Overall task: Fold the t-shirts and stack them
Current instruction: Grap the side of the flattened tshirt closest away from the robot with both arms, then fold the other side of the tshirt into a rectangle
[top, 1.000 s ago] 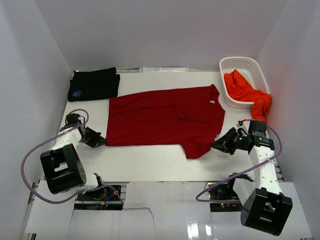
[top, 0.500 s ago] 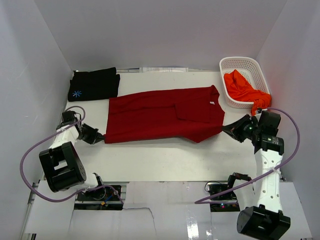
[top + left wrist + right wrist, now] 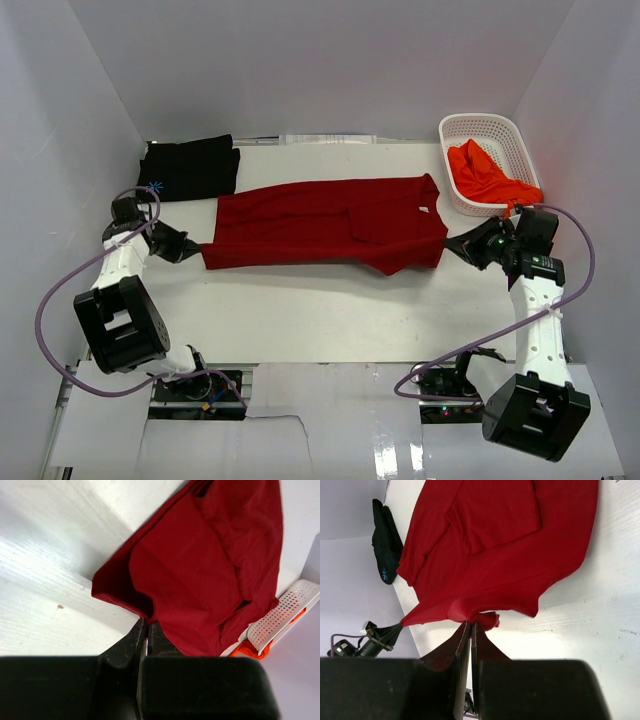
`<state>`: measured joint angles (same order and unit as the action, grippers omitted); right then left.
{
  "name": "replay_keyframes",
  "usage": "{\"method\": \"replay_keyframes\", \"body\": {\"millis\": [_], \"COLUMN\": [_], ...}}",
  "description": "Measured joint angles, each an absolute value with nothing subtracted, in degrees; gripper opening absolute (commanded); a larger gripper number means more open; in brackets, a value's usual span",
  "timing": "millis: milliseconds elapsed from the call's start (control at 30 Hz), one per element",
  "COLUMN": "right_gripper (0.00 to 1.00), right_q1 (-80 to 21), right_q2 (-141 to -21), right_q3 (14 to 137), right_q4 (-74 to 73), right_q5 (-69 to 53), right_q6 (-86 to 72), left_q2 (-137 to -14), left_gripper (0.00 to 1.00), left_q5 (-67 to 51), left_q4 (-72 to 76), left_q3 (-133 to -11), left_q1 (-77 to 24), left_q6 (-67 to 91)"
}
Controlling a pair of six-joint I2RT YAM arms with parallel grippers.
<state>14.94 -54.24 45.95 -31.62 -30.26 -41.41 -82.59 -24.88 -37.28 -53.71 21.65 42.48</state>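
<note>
Cloth check: the dark red t-shirt (image 3: pixel 320 225) lies stretched across your table (image 3: pixel 330 310). Your left gripper (image 3: pixel 198 251) pinches its left corner, your right gripper (image 3: pixel 451 243) its right edge. The black t-shirt (image 3: pixel 188 168) sits folded far left; the orange-red t-shirt (image 3: pixel 485 175) drapes the basket (image 3: pixel 480 125).

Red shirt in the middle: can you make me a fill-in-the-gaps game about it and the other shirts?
The left pincer and the right pincer each pinch the dark red shirt, so ____ pincers hold it.
The orange shirt lies partly in the white ____.
The black shirt has a small ____ print.
Missing words: two; basket; blue.
</note>
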Motion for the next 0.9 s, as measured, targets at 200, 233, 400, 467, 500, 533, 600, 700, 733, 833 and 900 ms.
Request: {"method": "replay_keyframes", "body": {"millis": [200,233,400,467,500,533,600,700,733,833,900], "right_gripper": [0.08,0.08,0.08,0.08,0.08,0.08,0.08,0.08,0.08,0.08,0.08], "right_q1": [14.9,14.9,14.9,14.9,14.9,14.9,14.8,14.4,14.2,12.8,11.5], "right_q2": [-59.4,-60.7,-65.7,-67.7,-68.8,-69.9,-71.5,-74.3,-75.5,-79.4,-82.0], "right_q3": [46.1,46.2,47.9,48.9,49.5,50.3,51.4,53.5,54.4,57.6,59.9], "right_q4": [-27.8,-27.1,-24.9,-24.1,-23.9,-23.7,-23.5,-23.4,-23.4,-23.4,-23.4], "right_q5": [-31.1,-31.3,-32.5,-33.3,-33.6,-33.8,-34.1,-34.5,-34.6,-34.6,-34.5], "right_q6": [-40.6,-40.2,-38.9,-38.1,-37.6,-37.0,-36.2,-34.9,-34.5,-33.4,-32.5], "left_q2": [-84.2,-84.8,-86.7,-87.0,-87.0,-87.2,-87.8,-89.2,-89.8,-91.6,-92.8], "left_gripper": [0.0,0.0,0.0,0.0,0.0,0.0,0.0,0.0,0.0,0.0,0.0], "left_q5": [-25.0,-25.0,-24.8,-24.5,-24.4,-24.1,-23.7,-22.9,-22.8,-21.8,-21.2], "left_q4": [-37.3,-37.3,-37.7,-37.7,-37.7,-37.8,-37.7,-37.4,-37.4,-37.3,-37.3], "left_q3": [-57.7,-58.2,-60.5,-61.7,-62.3,-63.3,-65.0,-67.0,-67.5,-68.2,-68.4], "left_q1": [21.6,21.6,20.9,20.3,19.9,19.3,18.3,16.7,16.0,14.0,12.9], "left_q6": [43.0,43.1,43.2,43.3,43.4,43.4,43.4,43.4,43.4,43.5,43.6]}}
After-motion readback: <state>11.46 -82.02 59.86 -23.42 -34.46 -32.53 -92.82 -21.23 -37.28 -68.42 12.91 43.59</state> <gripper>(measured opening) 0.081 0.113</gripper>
